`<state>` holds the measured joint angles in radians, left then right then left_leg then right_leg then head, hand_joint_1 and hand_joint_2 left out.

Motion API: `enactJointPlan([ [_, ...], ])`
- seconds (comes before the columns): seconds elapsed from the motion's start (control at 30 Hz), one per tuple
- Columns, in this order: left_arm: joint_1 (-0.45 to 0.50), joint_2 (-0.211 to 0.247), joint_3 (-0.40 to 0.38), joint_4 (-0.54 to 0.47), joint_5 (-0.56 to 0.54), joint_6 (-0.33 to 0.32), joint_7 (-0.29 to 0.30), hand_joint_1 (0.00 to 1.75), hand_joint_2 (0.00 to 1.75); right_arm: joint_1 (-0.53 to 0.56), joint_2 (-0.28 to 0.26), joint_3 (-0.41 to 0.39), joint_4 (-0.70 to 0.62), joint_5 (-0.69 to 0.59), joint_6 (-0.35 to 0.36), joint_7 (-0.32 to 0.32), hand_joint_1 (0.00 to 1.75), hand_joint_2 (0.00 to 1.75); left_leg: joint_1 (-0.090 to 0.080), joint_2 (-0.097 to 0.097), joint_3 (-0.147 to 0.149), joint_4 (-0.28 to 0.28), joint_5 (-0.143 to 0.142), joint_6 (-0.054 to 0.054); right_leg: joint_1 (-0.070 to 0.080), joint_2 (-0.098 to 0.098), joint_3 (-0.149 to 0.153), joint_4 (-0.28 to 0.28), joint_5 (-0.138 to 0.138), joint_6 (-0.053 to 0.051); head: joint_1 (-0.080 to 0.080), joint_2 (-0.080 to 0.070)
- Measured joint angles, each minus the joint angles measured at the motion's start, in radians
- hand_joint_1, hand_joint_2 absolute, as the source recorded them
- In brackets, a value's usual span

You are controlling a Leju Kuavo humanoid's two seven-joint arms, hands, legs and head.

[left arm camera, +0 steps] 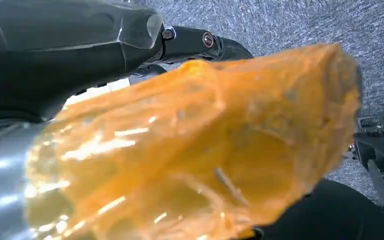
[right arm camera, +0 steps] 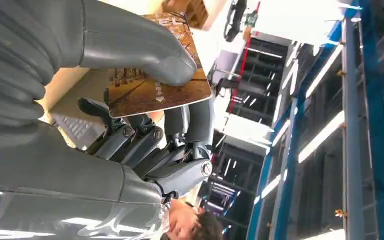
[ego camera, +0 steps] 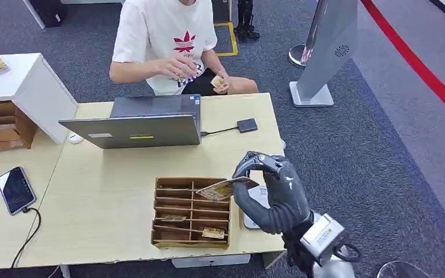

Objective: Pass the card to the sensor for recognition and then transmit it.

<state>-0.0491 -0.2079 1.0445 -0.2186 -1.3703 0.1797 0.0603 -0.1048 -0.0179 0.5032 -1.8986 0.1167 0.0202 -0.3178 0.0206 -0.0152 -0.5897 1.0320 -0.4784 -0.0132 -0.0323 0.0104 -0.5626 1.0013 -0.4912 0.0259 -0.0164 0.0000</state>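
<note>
At lower centre, the right hand [ego camera: 272, 194] pinches the card [ego camera: 225, 188] by one edge above the wooden organiser [ego camera: 191, 214]; it could slip before reaching the sensor [ego camera: 247, 125]. Left hand's state: open and still.

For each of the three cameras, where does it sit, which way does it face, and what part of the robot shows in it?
Head view: high on the body, looking down at the table; right hand holds the card above the wooden organizer.
Left wrist view: toward grey carpet; an orange blur and dark robot parts are close up.
Right wrist view: behind the right hand, toward the ceiling.
Shared: head and right wrist views both show that card.
</note>
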Motion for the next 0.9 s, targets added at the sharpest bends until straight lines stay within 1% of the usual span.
enactJointPlan([
  [0.1,0.0,0.0,0.0,0.0,-0.008,0.0,-0.001,0.0,0.0,-0.026,0.0,0.001,0.019,0.008,0.0,0.01,1.75,1.75,0.0,0.0,0.0,0.0,0.0,0.0,0.0,0.0,0.0,0.0,0.0,0.0,0.0,0.0],
  [0.27,-0.003,0.001,0.0,0.0,-0.03,-0.002,-0.001,0.0,0.0,-0.107,0.003,0.006,0.084,0.005,0.012,0.06,1.75,1.75,0.0,0.0,0.0,0.0,0.0,0.0,0.0,0.0,0.0,0.0,0.001,0.0,0.0,0.0],
  [0.43,-0.009,0.004,-0.005,0.0,-0.061,-0.006,-0.002,0.0,0.0,-0.223,0.03,0.006,0.204,-0.002,0.024,0.124,1.75,1.75,0.0,0.0,0.0,0.0,0.001,0.0,0.0,0.0,0.0,0.0,0.001,0.0,0.0,0.0],
  [0.63,-0.011,0.009,-0.02,0.0,-0.084,-0.009,0.0,0.0,0.0,-0.328,0.064,0.006,0.348,0.001,0.022,0.172,1.75,1.75,0.0,0.0,0.0,0.0,0.001,0.0,0.0,0.0,0.0,0.001,0.001,0.0,0.0,0.0],
  [0.9,-0.017,0.013,-0.052,0.0,-0.109,-0.016,0.008,0.0,0.0,-0.453,0.11,-0.011,0.548,0.052,-0.024,0.227,1.75,1.75,0.0,0.0,0.0,0.0,0.001,0.0,0.0,0.0,0.0,0.001,0.001,0.0,0.0,0.0],
])
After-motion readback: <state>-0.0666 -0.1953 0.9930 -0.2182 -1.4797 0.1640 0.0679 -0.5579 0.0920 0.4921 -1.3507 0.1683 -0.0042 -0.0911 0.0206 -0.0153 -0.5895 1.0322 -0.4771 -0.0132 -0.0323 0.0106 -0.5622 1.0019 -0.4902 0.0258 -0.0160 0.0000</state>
